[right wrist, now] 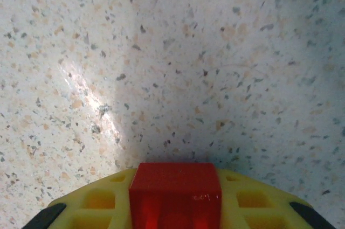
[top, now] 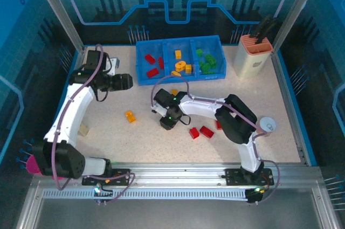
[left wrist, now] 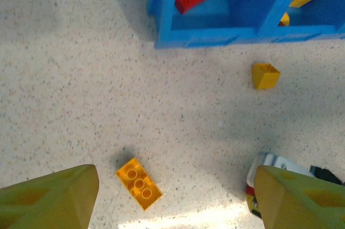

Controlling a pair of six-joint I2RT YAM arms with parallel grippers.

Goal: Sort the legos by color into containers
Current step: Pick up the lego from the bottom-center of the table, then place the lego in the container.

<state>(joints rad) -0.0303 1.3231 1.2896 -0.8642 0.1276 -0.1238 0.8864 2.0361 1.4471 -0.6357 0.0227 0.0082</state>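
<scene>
Gripping a red brick (right wrist: 175, 191) at table centre, jaws closed around it, the right gripper (top: 167, 123) needs a clean lift, then a carry toward 12 o'clock to the blue tray (top: 178, 80), left compartment, where reds lie; the left gripper (top: 125, 82) hangs spread wide near a yellow brick (left wrist: 139, 182).

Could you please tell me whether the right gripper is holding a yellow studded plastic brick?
No, the right gripper is shut on a red plastic brick, clamped between its yellow fingers.

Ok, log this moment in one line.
right gripper: shut on red lego | left gripper: open, empty | yellow lego: loose on table
</scene>
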